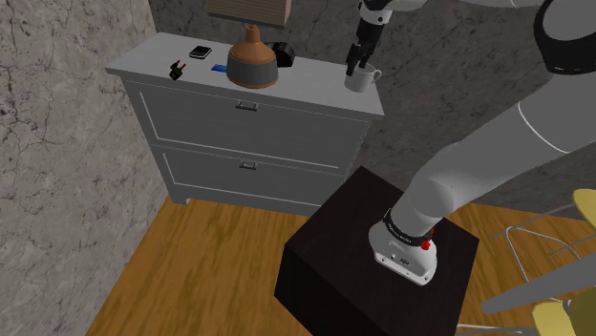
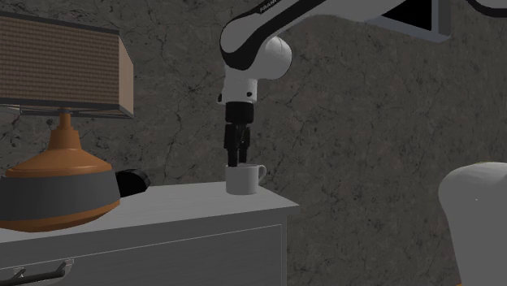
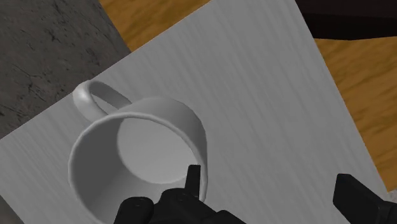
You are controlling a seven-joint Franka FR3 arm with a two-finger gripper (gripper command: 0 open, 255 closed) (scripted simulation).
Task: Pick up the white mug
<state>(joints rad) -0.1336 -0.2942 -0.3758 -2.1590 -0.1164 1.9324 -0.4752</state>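
Observation:
A white mug [image 1: 362, 80] stands upright at the end of the grey dresser top [image 1: 315, 81], on the shoulder view's right. In the second exterior view the mug [image 2: 242, 179] has its handle turned to that view's right. My black gripper [image 1: 355, 69] hangs straight down over it, fingertips at the rim [image 2: 237, 158]. In the wrist view the gripper [image 3: 273, 191] is open. One finger [image 3: 194, 181] sits over the mug's rim [image 3: 137, 159], and the other finger [image 3: 359, 197] stands well outside over the dresser top [image 3: 267, 95]. Nothing is clasped.
A lamp with an orange and grey base [image 1: 252, 59] stands mid-dresser, with a black object [image 1: 284, 53] behind it. Small items [image 1: 200, 52] lie toward the shoulder view's left. The wall rises close behind the mug. The dresser edge is close beside it, with wood floor [image 1: 191, 267] below.

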